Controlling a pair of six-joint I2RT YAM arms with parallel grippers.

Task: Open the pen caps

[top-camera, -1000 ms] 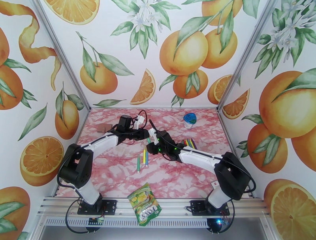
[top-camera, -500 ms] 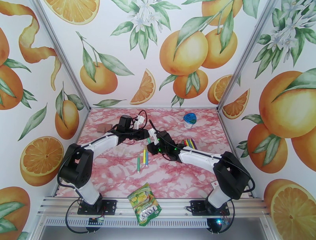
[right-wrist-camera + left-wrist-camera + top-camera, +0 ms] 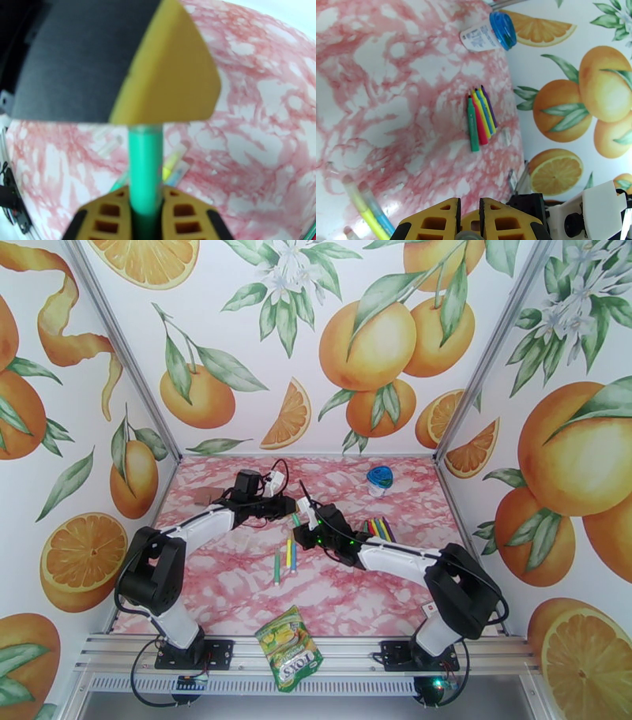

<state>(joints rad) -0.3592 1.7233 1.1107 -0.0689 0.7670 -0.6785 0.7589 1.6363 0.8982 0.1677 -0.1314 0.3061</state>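
Meeting over the middle of the pink-and-white marbled table point(image 3: 237, 587), both arms grip one thin green marker pen point(image 3: 145, 165). The right gripper point(image 3: 145, 213) pinches its barrel between ribbed yellow fingers. The left gripper point(image 3: 470, 206), fingers pressed nearly together, covers the pen's other end, so the pen cap there is hidden under its yellow fingertip point(image 3: 166, 79). Three loose pens point(image 3: 286, 560), green, yellow and blue, lie just nearer the front edge. Six more pens point(image 3: 480, 118) lie side by side toward the right edge; their caps are too small to judge. A white container with a round blue lid point(image 3: 380, 479) sits near the far right corner, and a green-yellow snack packet point(image 3: 290, 646) overhangs the near edge.
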